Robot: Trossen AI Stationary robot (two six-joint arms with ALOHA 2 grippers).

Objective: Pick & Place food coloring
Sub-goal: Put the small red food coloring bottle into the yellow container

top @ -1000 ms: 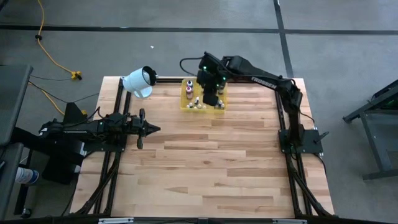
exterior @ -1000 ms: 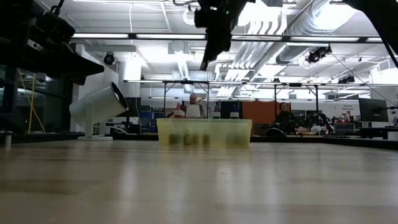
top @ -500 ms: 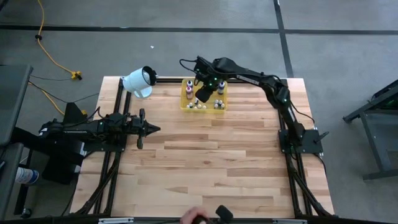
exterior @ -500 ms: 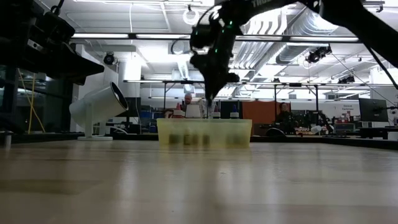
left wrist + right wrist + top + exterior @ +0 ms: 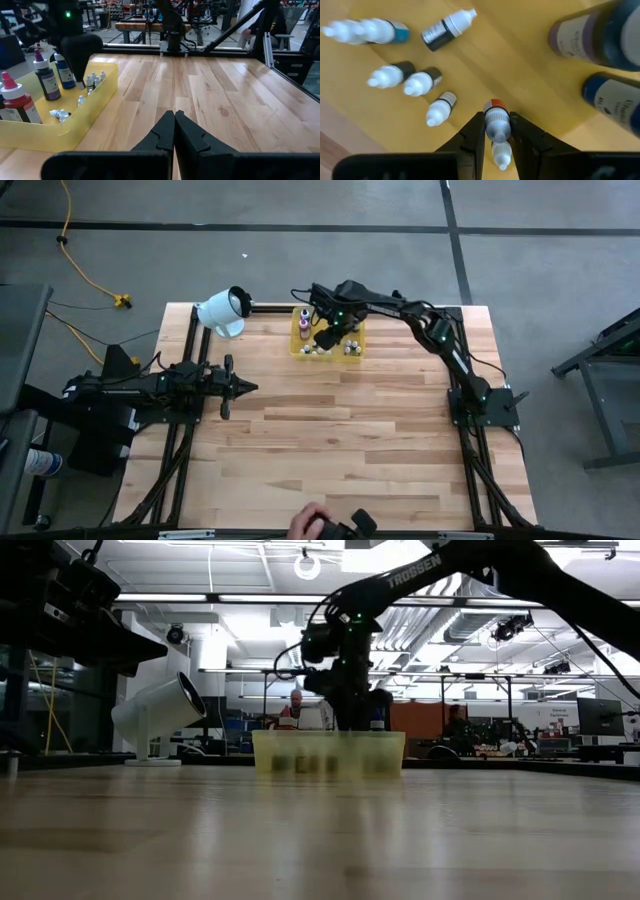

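Wooden table (image 5: 340,430) carried a yellow tray (image 5: 299,348) at its far edge. Inside, the right gripper (image 5: 497,131) pinched one tiny dropper bottle (image 5: 496,125) by its cap; light, hard, probably slippery. The left gripper (image 5: 174,131) waited closed at the left edge.

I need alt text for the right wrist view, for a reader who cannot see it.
The right pincer grips a small white dropper bottle over the yellow tray. Seven more small bottles lie on the tray floor, and two larger dark bottles stand at one side.
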